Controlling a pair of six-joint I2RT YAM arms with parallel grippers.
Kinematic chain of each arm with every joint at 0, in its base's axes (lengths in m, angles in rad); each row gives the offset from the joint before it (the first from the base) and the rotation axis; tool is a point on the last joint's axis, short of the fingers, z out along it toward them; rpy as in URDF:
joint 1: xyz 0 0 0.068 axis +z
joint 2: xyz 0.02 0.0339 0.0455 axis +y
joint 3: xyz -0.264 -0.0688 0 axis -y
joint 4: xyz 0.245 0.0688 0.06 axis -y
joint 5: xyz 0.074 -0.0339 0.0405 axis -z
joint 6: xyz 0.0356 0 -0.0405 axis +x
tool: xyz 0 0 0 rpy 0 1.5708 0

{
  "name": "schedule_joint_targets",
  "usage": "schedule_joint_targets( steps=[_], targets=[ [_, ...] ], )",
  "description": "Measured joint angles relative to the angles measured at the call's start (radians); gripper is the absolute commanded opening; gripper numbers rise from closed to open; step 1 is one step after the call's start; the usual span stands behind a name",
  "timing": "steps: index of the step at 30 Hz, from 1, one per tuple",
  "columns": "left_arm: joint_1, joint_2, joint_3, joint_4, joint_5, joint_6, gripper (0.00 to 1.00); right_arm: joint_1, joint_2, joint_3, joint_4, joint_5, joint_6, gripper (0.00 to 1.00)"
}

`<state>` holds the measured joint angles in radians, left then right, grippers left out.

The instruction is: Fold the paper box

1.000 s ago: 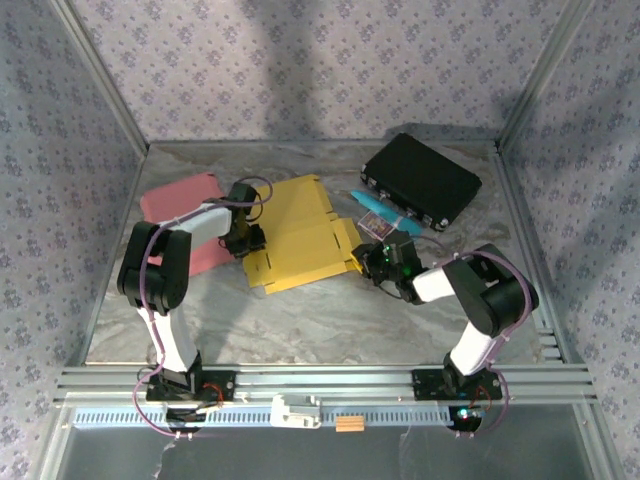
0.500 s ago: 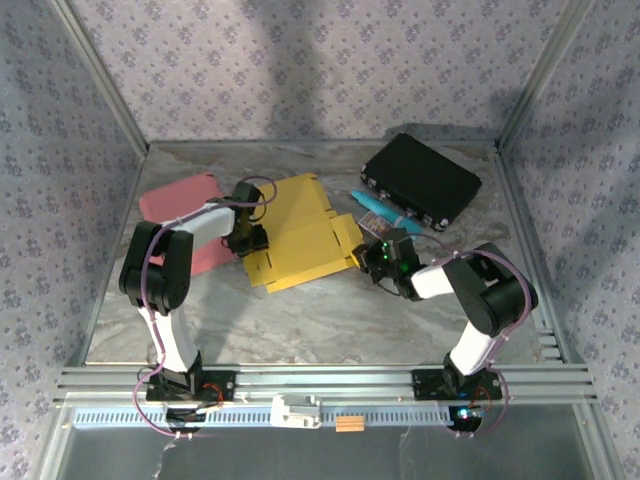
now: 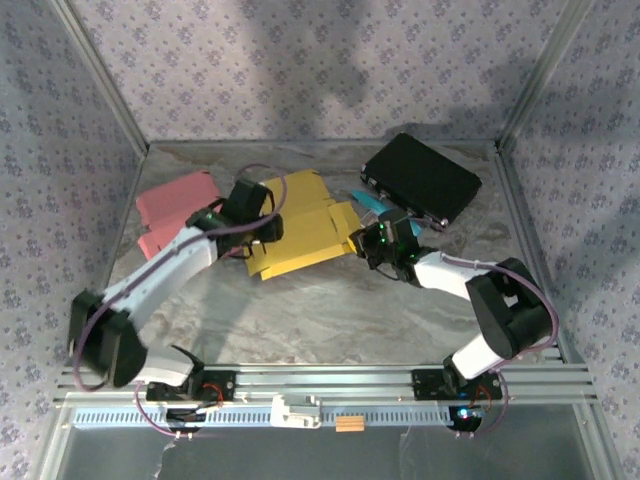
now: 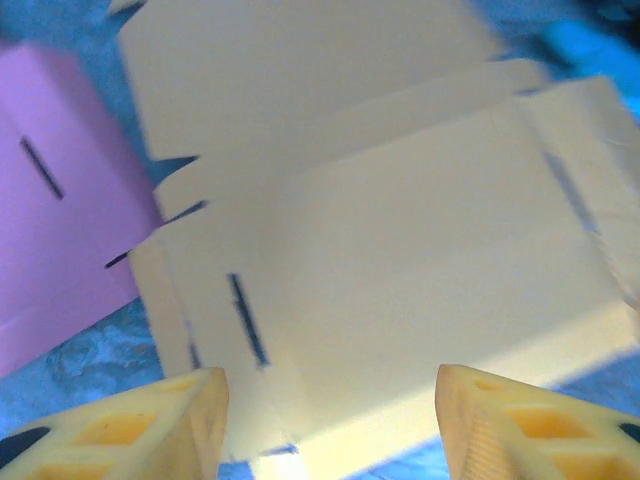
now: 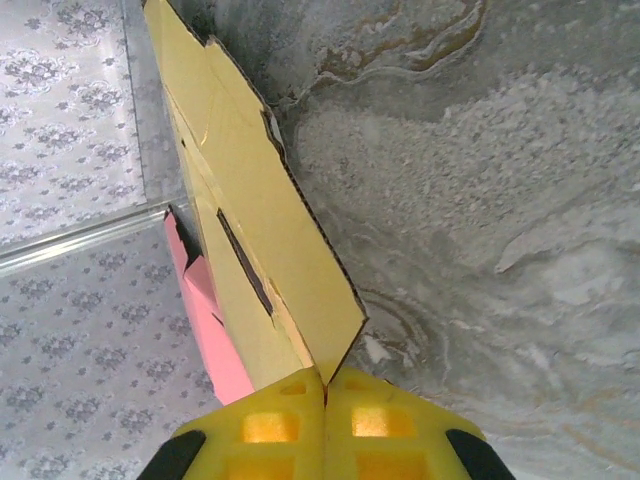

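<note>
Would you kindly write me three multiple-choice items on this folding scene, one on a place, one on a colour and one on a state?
1. Where on the table does the black case lie? A. near left B. far right C. centre
2. What colour is the flat cardboard left of the yellow box? A. pink B. green C. white
3. What is the right claw doing? A. wide open B. shut on the yellow box's edge C. gripping the black case
Answers: 1 B, the top view shows it far right; 2 A, plainly pink; 3 B, the right wrist view shows it closed on that edge.
</note>
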<state>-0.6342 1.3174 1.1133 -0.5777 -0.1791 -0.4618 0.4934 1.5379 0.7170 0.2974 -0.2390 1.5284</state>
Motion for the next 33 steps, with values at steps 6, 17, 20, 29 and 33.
schedule_joint_targets(
  steps=[6, 17, 20, 29, 33],
  targets=[
    [-0.304, -0.245, -0.316, 0.161, -0.091, 0.295, 0.64, 0.000, -0.002, 0.114, -0.192, -0.004, 0.028, 0.00],
    [-0.334, -0.132, -0.455, 0.334, -0.327, 0.619, 0.66, -0.027, 0.012, 0.262, -0.428, -0.055, 0.043, 0.00],
    [-0.324, -0.063, -0.455, 0.399, -0.385, 0.665, 0.66, -0.034, 0.021, 0.282, -0.464, -0.066, 0.043, 0.00],
    [-0.276, 0.024, -0.437, 0.519, -0.431, 0.744, 0.47, -0.044, 0.035, 0.315, -0.538, -0.093, 0.043, 0.00],
    [-0.275, 0.035, -0.424, 0.528, -0.419, 0.768, 0.14, -0.050, 0.037, 0.331, -0.557, -0.101, 0.043, 0.00]
  ],
)
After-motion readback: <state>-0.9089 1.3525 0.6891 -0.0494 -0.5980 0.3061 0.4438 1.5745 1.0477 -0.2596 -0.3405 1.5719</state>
